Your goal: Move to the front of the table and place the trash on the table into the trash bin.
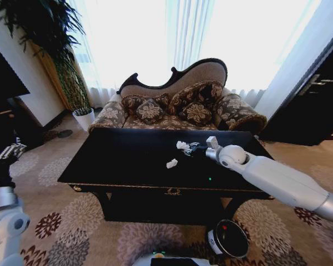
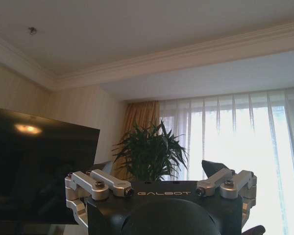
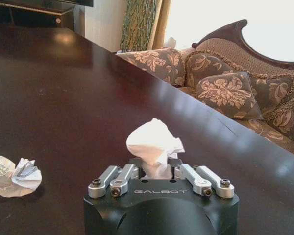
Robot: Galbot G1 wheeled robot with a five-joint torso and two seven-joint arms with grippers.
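Note:
The glossy black table [image 1: 127,166] with gold trim stands right before me. My right gripper [image 1: 187,147] reaches over its right half and is closing on a crumpled white paper bit [image 1: 181,145]. In the right wrist view that paper bit [image 3: 154,144] sticks up from between the closing gripper [image 3: 154,170], just above the tabletop [image 3: 78,98]. A second white paper bit [image 1: 171,163] [image 3: 12,171] lies on the table nearer the front edge. The round black trash bin [image 1: 236,244] stands on the carpet below the table's front right corner, with a small red spot inside. My left gripper [image 2: 157,169] is parked at the far left, open, pointing upward.
A patterned sofa [image 1: 177,108] with cushions stands just behind the table. A potted plant [image 1: 72,83] is at the back left, dark furniture [image 1: 5,105] at the left and a dark door [image 1: 316,105] at the right. Flowered carpet [image 1: 61,221] lies around the table.

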